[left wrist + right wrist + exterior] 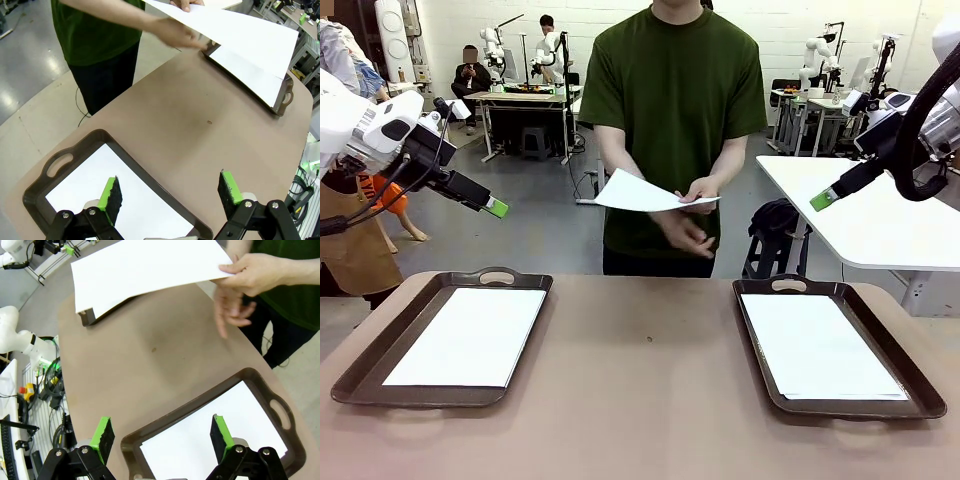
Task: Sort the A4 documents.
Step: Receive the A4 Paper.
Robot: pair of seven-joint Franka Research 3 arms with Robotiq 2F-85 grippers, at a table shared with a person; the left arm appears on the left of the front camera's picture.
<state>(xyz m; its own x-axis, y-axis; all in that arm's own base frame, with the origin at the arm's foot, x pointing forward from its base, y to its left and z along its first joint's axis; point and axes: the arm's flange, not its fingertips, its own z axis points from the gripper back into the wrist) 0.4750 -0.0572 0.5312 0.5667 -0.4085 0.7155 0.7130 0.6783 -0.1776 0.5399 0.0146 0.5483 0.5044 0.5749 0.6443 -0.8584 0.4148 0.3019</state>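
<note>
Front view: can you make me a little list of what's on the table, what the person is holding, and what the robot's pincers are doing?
table: brown table bearing two dark trays
left tray: left tray holds white paper
right tray: right tray holds white paper
person: stands at the far side, one hand holding a white sheet in the air above the table
left pincer: left pincer open, raised, holding nothing
right pincer: right pincer open, raised, holding nothing
</note>
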